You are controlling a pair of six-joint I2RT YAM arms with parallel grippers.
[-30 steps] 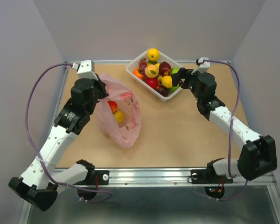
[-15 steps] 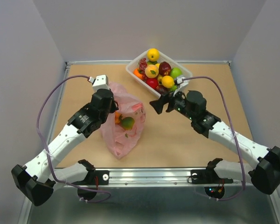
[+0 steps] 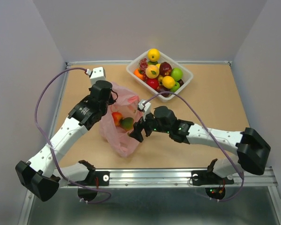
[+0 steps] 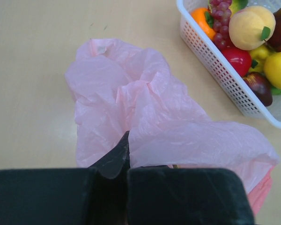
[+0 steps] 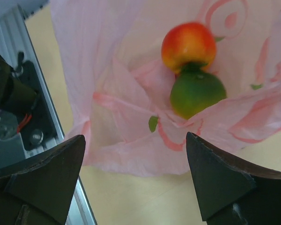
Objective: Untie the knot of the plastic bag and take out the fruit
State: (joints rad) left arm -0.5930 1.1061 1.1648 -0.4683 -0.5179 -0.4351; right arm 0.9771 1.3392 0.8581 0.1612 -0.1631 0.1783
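Pink film bag: thin, limp, slippery; lies left of centre on table, mouth open. Inside: two fruit, probably light, glossy, likely to roll; grip across the middle. Left gripper pinches bag film; right gripper spread wide, empty, before the fruit.

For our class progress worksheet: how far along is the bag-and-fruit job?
Done: the plastic bag looks untied, its mouth open. In hand: left hand pinches the film, right hand open at the mouth. Left: a red-orange fruit and a green fruit inside.
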